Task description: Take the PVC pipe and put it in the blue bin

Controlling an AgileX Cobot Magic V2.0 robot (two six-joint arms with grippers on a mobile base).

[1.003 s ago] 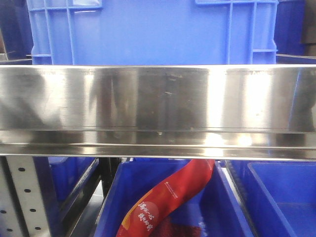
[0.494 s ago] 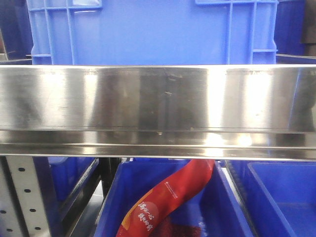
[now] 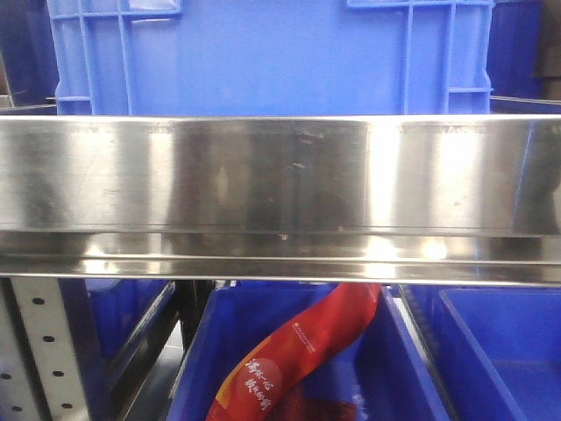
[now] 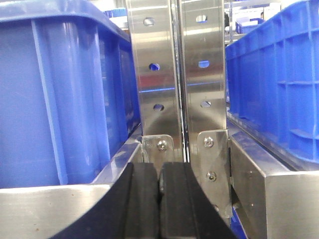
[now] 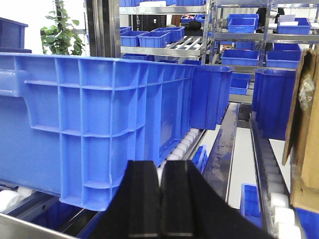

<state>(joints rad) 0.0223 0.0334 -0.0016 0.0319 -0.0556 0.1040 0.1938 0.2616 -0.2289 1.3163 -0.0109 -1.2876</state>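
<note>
**Both hands clenched empty among shelving and blue crates; no pipe in sight**

A broad stainless shelf rail [image 3: 280,197] filled the middle of the front view, blocking most of what lay behind it. Above it stood a blue bin [image 3: 263,57]; below it sat another blue crate [image 3: 289,368] holding a red printed package [image 3: 298,351] that leaned up toward the rail.

The left hand [image 4: 159,199] had its black fingers pressed together with nothing between them. Straight ahead rose two perforated steel uprights [image 4: 177,74], close and squarely in the way, with a blue crate wall on either side leaving only a narrow lane.

The right hand [image 5: 160,199] was likewise clenched on nothing. A large ribbed blue crate [image 5: 99,124] sat on white rollers just before it to the left; open shelf lane ran past on the right toward a cardboard box [image 5: 304,129] at the edge.

The PVC pipe appeared in none of the views. Only the wrist views showed the hands.
</note>
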